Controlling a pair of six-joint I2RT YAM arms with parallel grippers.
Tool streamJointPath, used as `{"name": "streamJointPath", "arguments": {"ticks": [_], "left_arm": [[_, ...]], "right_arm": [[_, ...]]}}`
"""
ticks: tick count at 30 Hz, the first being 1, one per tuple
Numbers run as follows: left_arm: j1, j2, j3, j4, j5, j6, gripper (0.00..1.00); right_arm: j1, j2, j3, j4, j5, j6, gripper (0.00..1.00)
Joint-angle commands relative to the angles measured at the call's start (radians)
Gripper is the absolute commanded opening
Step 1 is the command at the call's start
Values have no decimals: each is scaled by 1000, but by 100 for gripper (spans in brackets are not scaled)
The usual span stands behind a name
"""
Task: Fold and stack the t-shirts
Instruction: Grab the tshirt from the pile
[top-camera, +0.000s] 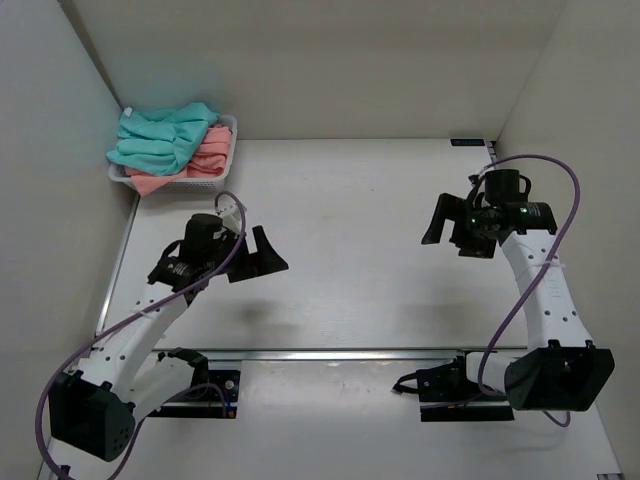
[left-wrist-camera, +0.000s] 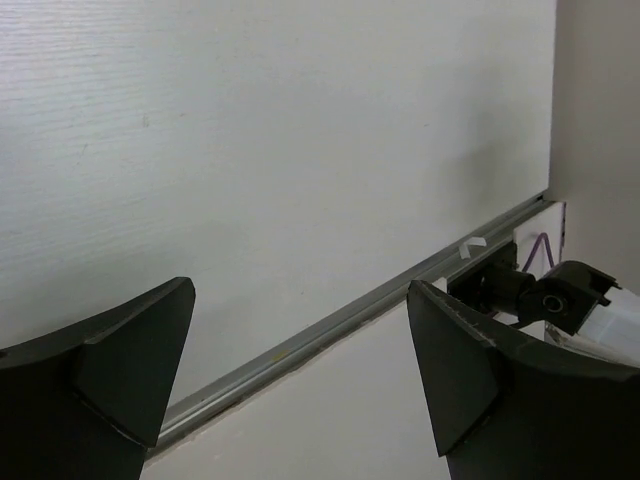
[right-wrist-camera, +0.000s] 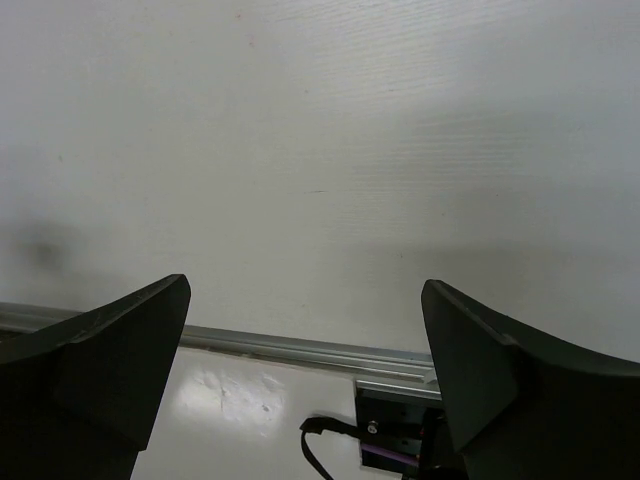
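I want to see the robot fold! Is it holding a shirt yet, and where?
Nothing is held. Left gripper and right gripper are open; the t-shirts lie in the basket.

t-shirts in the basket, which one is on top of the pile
The teal-green t-shirt: it lies crumpled over the salmon-pink ones, which peek out beneath it in the white mesh basket.

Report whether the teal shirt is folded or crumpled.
Crumpled: the teal shirt lies bunched in loose wrinkles atop pink shirts in the basket.
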Motion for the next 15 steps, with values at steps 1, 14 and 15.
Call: {"name": "streamJointPath", "arguments": {"ticks": [1, 14, 15], "left_arm": [[16, -73, -49, 107, 105, 3, 98], [141, -324, -175, 429, 64, -155, 99], [198, -315, -166, 443, 52, -169, 98]], "right_arm": [[21, 12, 15, -1, 40, -16, 100], [128, 115, 220, -38, 160, -30, 99], [142, 136, 243, -47, 160, -36, 99]]}}
